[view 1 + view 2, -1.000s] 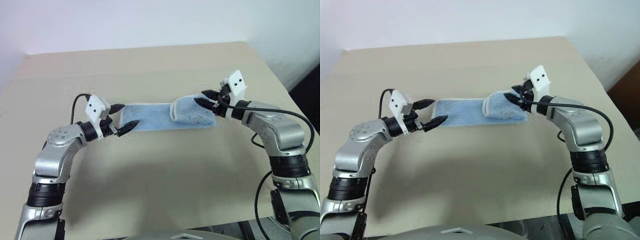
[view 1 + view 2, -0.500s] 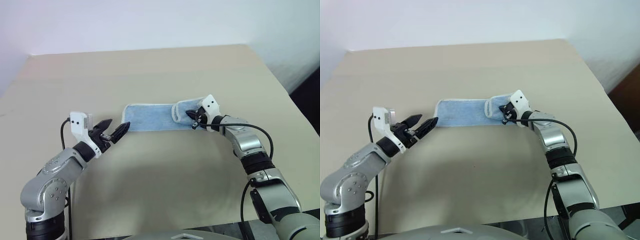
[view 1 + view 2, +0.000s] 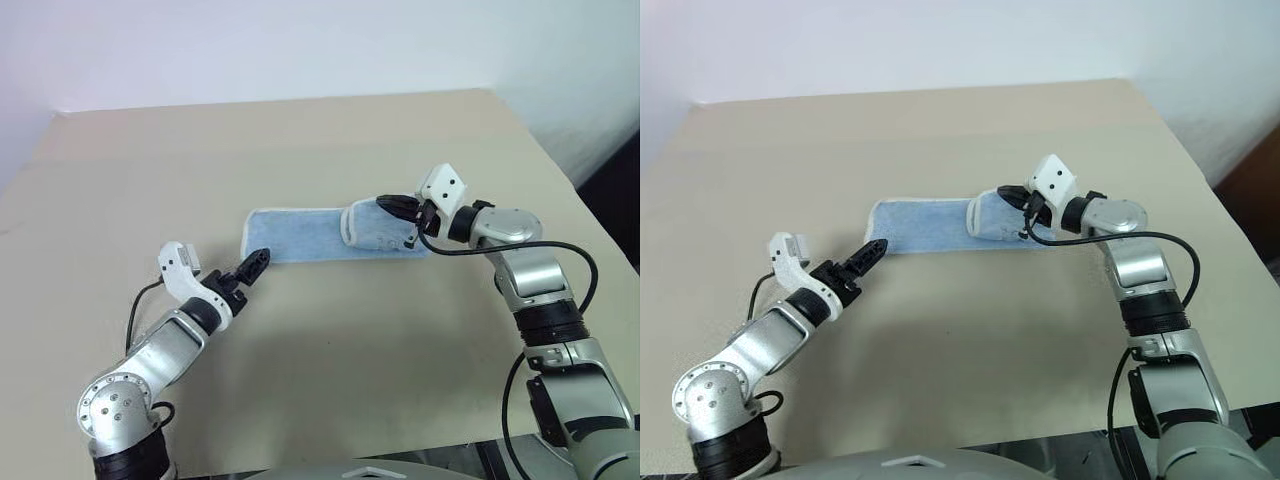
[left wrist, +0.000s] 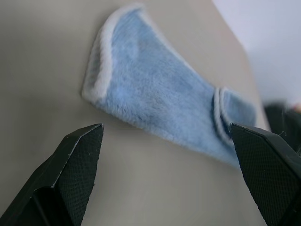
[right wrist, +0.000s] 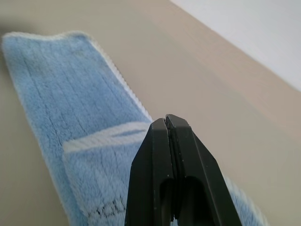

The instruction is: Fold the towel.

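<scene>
The towel [image 3: 300,234] lies as a long light-blue strip with a cream border across the middle of the table. Its right end is folded back over itself as a short flap [image 3: 380,226]. My right gripper [image 3: 386,203] hovers just over that flap, pointing left. Its fingers [image 5: 170,141] are pressed together with nothing between them. My left gripper [image 3: 252,266] sits low by the strip's near left corner, a little short of it. The left wrist view shows its fingers [image 4: 80,155] spread wide, open and empty, with the towel [image 4: 155,101] ahead.
The beige table [image 3: 350,350] stretches well beyond the towel on all sides. Its far edge meets a pale wall. Its right edge [image 3: 560,160] drops off to a dark gap. A black cable [image 3: 560,250] loops off my right forearm.
My right gripper shut, dipped onto the folded flap, then rose above it again. My left arm sank back toward me and its wrist rolled, still open. The towel lies as before.
</scene>
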Available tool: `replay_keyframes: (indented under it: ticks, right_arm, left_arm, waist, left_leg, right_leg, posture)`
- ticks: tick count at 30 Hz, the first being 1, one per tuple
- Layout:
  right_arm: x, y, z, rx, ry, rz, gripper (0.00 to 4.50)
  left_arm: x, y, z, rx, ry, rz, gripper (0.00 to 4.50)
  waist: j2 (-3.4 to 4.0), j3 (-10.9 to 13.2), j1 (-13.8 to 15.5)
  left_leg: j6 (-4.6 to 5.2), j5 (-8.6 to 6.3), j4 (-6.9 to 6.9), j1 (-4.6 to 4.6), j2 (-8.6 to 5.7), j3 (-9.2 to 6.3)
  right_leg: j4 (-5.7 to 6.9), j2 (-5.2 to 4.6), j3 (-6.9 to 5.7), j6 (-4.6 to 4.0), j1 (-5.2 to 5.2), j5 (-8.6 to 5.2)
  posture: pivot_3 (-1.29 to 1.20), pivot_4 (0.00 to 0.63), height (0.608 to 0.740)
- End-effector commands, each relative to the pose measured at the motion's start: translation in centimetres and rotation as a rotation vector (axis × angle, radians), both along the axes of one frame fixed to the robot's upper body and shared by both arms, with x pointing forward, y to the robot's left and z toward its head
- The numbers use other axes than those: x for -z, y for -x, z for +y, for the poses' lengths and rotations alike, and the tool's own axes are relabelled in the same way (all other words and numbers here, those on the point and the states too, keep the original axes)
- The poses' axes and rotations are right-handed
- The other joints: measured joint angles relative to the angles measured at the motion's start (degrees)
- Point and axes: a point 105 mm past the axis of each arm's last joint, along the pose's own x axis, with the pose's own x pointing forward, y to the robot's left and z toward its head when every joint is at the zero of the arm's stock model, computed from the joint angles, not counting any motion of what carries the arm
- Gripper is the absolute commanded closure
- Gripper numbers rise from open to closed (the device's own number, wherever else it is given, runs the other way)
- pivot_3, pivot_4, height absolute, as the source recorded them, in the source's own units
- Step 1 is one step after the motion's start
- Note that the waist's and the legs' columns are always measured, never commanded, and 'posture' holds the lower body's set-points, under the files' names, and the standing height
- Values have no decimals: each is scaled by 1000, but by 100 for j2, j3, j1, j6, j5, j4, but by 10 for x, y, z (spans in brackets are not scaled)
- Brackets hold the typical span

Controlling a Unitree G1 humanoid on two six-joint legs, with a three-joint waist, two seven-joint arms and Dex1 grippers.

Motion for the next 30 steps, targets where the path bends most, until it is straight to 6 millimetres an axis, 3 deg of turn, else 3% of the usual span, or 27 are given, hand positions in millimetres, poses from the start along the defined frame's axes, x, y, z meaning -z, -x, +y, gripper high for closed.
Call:
replay_keyframes:
  ticks: [1,9,13,18,21,25,30]
  right_arm:
    - [-23,4,-2,-3,-22,-76,4486]
    - [-20,25,-5,-28,-36,-47,4486]
    - [-20,35,-5,-20,-52,-28,4486]
    - [-18,45,-1,-23,-58,-10,4486]
    - [-16,50,-2,-17,-60,-1,4486]
    - [-15,54,-4,-8,-61,6,4500]
    - [-13,55,-6,4,-64,12,4500]
  left_arm:
    - [7,-5,-4,-38,83,117,0]
    - [26,-28,-14,-68,154,250,0]
    - [23,-51,-22,-61,182,226,0]
    - [14,-71,-35,-13,186,186,0]
    - [10,-78,-40,7,194,168,0]
    - [9,-83,-40,4,201,157,945]
    - [0,-90,-31,-26,211,111,2758]
  waist:
    - [0,0,-2]
    - [8,-7,161]
    - [15,-11,251]
    - [45,-32,260]
    - [50,-34,305]
    - [51,-33,307]
    - [46,-31,283]
  left_leg:
    - [0,0,0,0,-1,0]
    - [-9,-3,0,27,-2,-3]
    - [-11,-7,-1,80,3,-4]
    - [-13,-8,-1,25,87,-5]
    - [-16,-6,-1,-18,94,-2]
    - [-33,7,0,-24,89,-1]
    - [-29,5,-1,-32,84,0]
  right_leg:
    - [0,0,0,0,0,0]
    - [-10,0,-4,-4,35,-2]
    - [-50,1,-10,-10,110,-16]
    - [-201,47,-75,8,152,60]
    - [-192,29,-111,-17,104,78]
    - [-183,31,-117,-18,96,78]
    - [-189,27,-116,-18,88,78]
  posture:
    - [0,150,728]
    - [0,150,728]
    - [0,150,728]
    - [0,150,728]
    - [0,150,728]
    - [0,150,728]
    - [0,150,728]
